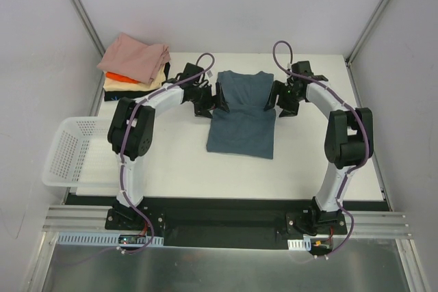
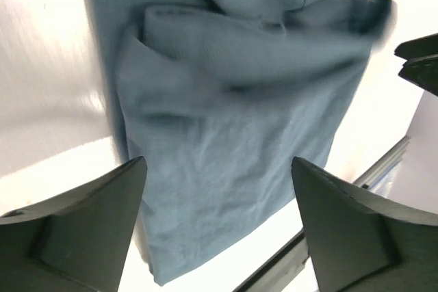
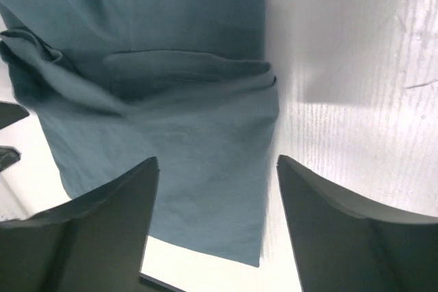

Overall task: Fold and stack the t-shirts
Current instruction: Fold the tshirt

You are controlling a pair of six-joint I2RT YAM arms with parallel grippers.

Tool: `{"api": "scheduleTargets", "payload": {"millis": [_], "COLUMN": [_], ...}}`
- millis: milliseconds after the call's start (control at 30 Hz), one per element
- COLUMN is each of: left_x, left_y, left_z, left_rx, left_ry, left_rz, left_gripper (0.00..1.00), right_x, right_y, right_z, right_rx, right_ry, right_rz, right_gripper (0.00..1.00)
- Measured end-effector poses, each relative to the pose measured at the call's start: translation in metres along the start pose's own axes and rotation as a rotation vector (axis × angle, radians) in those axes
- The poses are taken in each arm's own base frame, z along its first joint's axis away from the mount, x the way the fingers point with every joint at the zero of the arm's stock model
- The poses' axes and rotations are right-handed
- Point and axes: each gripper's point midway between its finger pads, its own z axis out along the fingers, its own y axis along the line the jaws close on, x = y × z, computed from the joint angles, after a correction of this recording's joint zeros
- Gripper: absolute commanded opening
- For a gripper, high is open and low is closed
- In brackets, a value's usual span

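A slate-blue t-shirt [image 1: 241, 117] lies on the white table [image 1: 178, 169], both sleeves folded in over its body, hem folded up from the near edge over the middle. My left gripper [image 1: 211, 102] hovers at its left upper edge, open and holding nothing. At the shirt's right upper edge my right gripper [image 1: 281, 105] is open too. The left wrist view shows the blue shirt [image 2: 233, 135] below spread fingers [image 2: 102, 217]. The right wrist view shows the same shirt [image 3: 171, 121] between wide fingers [image 3: 328, 217]. A stack of folded t-shirts [image 1: 135, 66], pink on top with cream, orange and black beneath, sits at the far left.
A white lattice basket [image 1: 68, 152] hangs over the table's left edge. The black mounting rail [image 1: 219, 220] with both arm bases runs along the near edge. Grey walls close in on the left, right and back.
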Motion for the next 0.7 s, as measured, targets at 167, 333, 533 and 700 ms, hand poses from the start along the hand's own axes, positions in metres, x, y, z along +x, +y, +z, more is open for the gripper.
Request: {"api": "scheduleTargets", "payload": {"millis": [167,333,533,700], "left_x": [0.013,0.029,0.061,0.087], "left_y": [-0.001,-0.011,-0.01,0.004], "left_z": [-0.015,-0.048,-0.084,-0.094], "left_rx": [-0.004,0.01,0.005,-0.017], "left_ry": [-0.003,-0.035,-0.076,-0.075], "left_rz": [-0.002,0.016,0.032,0.014], "left_gripper": [0.99,0.99,0.99,0.99], "right_x": [0.002,0.02,0.046,0.077], "right_y": [-0.008,-0.011,-0.018,-0.026], "right_z": [-0.004,-0.024,-0.053,-0.067], "right_rx": [0.046,0.059,0.083,0.08], "right_ry": [-0.004,-0.018,-0.062,-0.078], "right_rz": [0.01,0.011,0.016,0.029], "right_gripper": [0.96,0.96,0.96,0.96]}}
